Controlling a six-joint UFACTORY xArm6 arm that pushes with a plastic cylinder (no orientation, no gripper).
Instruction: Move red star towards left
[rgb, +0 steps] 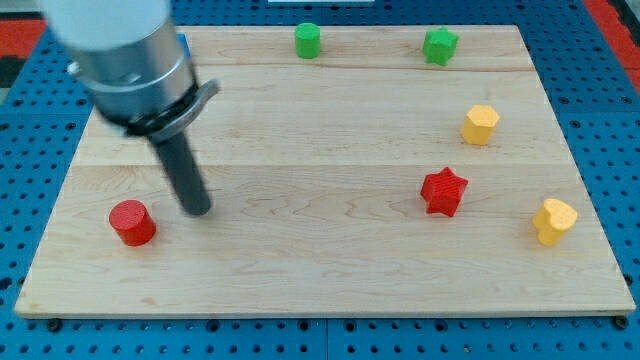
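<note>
The red star-shaped block (444, 191) is seen on the pale wooden counter (320, 270), right of centre and slightly below the middle of the view. My tip (199, 210) is placed far off on the view's left, just beside a red cylindrical block (132, 222) and right of it, apparently not touching. No pincer is fitted to this arm, so no state of a pincer can be told; only the straight dark rod under the grey housing is shown.

For the step to be done well, my tip would probably have to be brought round to the view's right of the red star-shaped block, best by a path passing below or above it so that it is not nudged the wrong way. Contact should be made at the middle of its right side, and the push kept level toward the view's left, since an off-centre touch on the points is likely to spin it. The nearby yellow blocks should be kept clear of.

Six blocks are counted with certainty: two red, the star and the cylinder; two green, a cylindrical one (308, 40) and a star-like one (440, 45), at the view's top; two yellow, a hexagonal one (480, 124) and a heart-like one (554, 220), at the right. A sliver of blue (184, 45) is glimpsed behind the housing; what it is cannot be told.
</note>
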